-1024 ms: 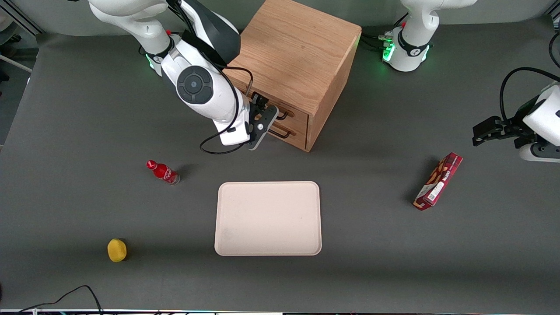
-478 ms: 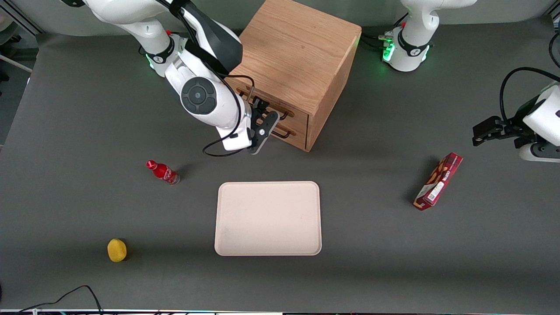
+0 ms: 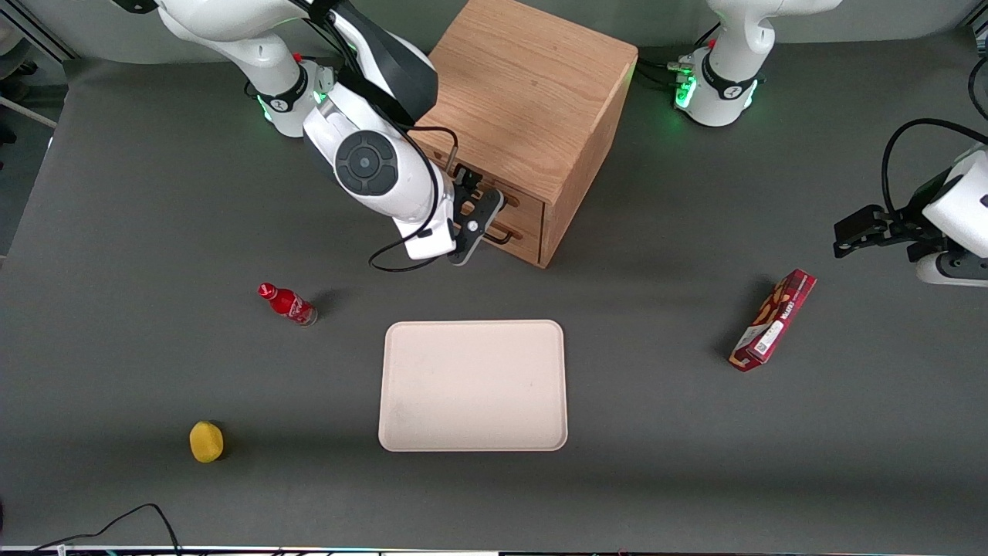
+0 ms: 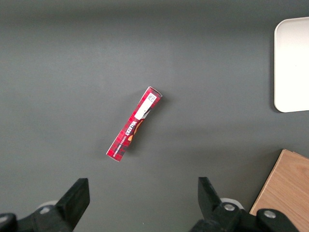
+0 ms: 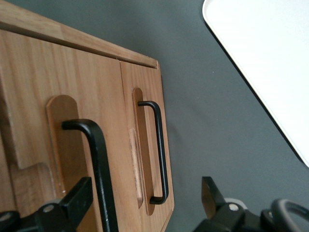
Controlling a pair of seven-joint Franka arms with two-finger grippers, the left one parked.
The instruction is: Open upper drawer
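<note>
The wooden cabinet stands at the back of the table with its two drawers facing the working arm's end. The upper drawer looks shut; its black bar handle runs between my open gripper's fingers, close to one finger and touching neither. My gripper is right in front of the drawer fronts, at the height of the upper handle; it also shows in the right wrist view. The lower drawer with its matching handle sits beneath, also shut.
A cream tray lies nearer the front camera than the cabinet. A red bottle and a yellow object lie toward the working arm's end. A red snack box lies toward the parked arm's end.
My arm has barely moved, keeping the open gripper by the drawer handles. The drawers have not moved.
</note>
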